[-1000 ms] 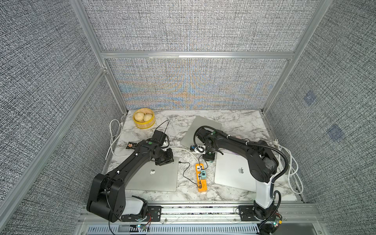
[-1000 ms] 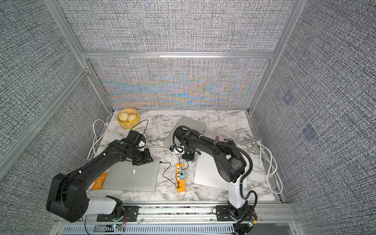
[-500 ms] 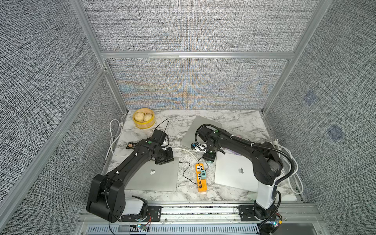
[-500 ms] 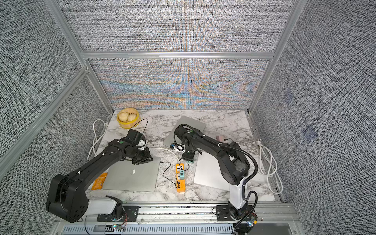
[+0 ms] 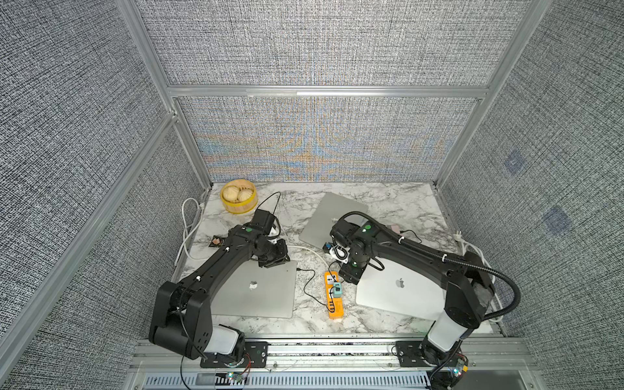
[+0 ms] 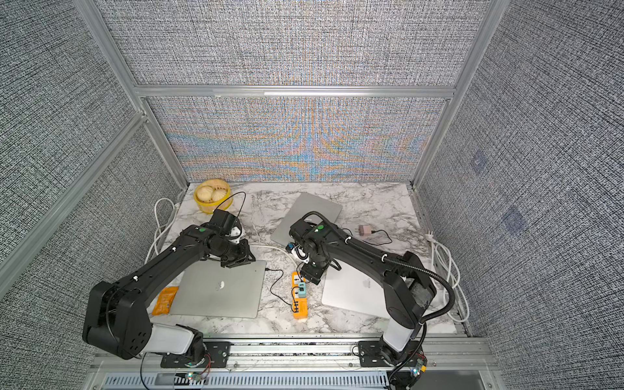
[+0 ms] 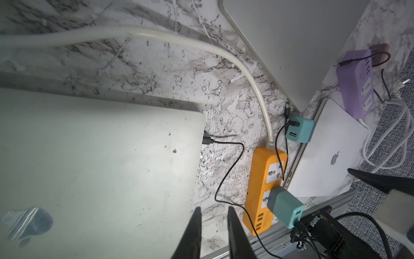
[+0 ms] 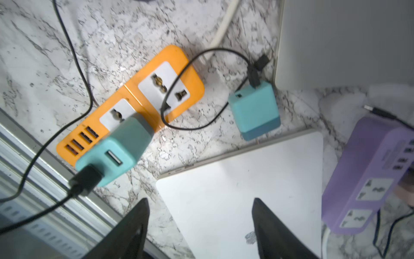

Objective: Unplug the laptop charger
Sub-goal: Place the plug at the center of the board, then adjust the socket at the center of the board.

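An orange power strip (image 8: pixel 134 101) lies between two closed laptops. One teal charger (image 8: pixel 116 148) is plugged into it, and its black cable runs to the left laptop (image 7: pixel 100 168). A second teal charger (image 8: pixel 255 109) lies loose on the marble by the strip's far end with its prongs bare. Its cable loops back to a free plug beside it. My right gripper (image 8: pixel 200 199) hangs open and empty over the right laptop's corner, a short way from the loose charger. My left gripper (image 7: pixel 214 208) is over the left laptop's edge, its fingers a narrow gap apart with nothing between them.
A third laptop (image 5: pixel 331 216) lies at the back, with a yellow steamer basket (image 5: pixel 238 197) of buns at the back left. A purple power strip (image 7: pixel 356 83) and a pink adapter (image 6: pixel 364 230) sit to the right. White cables (image 5: pixel 189 223) coil along both table sides. An orange packet (image 6: pixel 165 300) lies front left.
My right gripper's jaws have spread wider and the right arm has shifted slightly by the strip. The left arm has hardly moved.
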Available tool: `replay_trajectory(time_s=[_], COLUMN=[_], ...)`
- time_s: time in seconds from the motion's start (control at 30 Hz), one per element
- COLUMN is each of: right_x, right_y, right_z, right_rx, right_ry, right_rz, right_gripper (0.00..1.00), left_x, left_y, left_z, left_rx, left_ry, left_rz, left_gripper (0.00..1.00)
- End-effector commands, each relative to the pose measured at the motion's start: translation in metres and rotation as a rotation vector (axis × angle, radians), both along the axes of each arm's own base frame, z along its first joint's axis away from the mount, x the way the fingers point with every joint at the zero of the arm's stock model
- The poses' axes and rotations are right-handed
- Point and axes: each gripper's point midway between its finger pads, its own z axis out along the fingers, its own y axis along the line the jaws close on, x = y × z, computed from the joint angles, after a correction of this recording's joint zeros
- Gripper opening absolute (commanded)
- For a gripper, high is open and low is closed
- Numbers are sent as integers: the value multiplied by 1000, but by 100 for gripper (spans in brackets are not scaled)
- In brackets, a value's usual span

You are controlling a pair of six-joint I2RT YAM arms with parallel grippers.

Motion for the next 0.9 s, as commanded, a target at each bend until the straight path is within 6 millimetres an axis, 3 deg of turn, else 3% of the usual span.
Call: replay_trajectory(time_s=[0.0,0.1,0.3,0.87], right_x=[-4,-7,-20,-21], right_y=[-27,-46,-29,31], right_z=[7,2,-22,-50], right_rx=[-110,-221,-132,-5], right_ry=[-7,24,81,186], right_rz=[-237,-414,-580,-509], right_gripper=[76,75,75,75], left_x=[0,-1,-6,-14], left_y=[-5,-6,-5,4], left_z=[3,1,-2,-1], left_rx=[-26,-34,-30,-7], left_ry=[-2,2,15,15], left_rz=[-39,-48,-68,-44], left_gripper=[22,22,22,22])
